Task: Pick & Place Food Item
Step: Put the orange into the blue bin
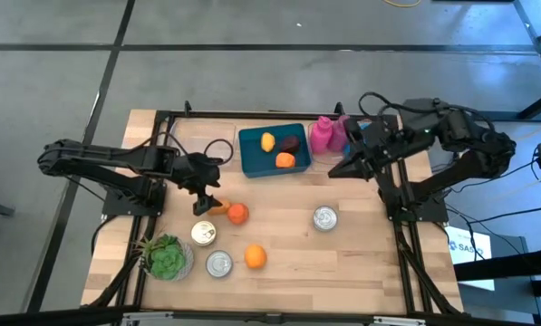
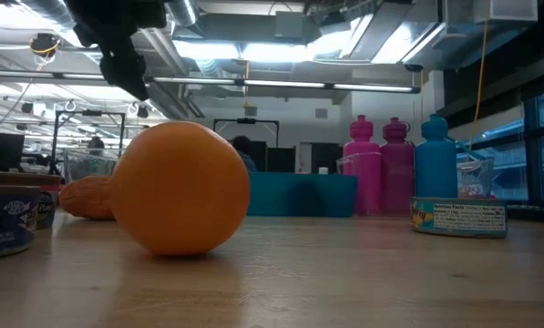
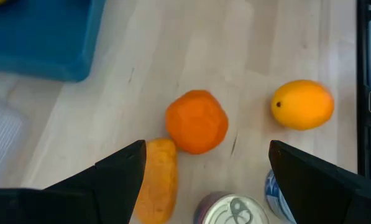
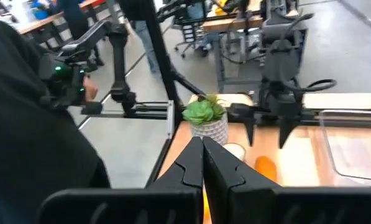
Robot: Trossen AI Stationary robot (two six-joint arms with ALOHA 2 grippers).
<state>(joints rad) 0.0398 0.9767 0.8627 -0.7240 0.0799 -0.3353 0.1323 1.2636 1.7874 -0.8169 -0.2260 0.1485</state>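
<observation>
Left pincer [image 1: 208, 205] spread wide and empty, poised above the orange carrot-like piece [image 1: 219, 206] lying beside the orange [image 1: 238, 214] on the wooden counter [image 1: 361, 254], right pincer [image 1: 335, 170] closed, empty, near the blue tray [image 1: 254, 156]

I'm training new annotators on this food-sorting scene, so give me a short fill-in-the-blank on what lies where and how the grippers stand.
1. The blue tray holds ____ food items.
2. The left gripper hangs over the elongated orange food item with its fingers ____.
3. The right gripper, beside the pink bottles, has its fingers ____.
4. The potted plant stands on the table's ____ side.

Missing words: three; open; shut; left
</observation>
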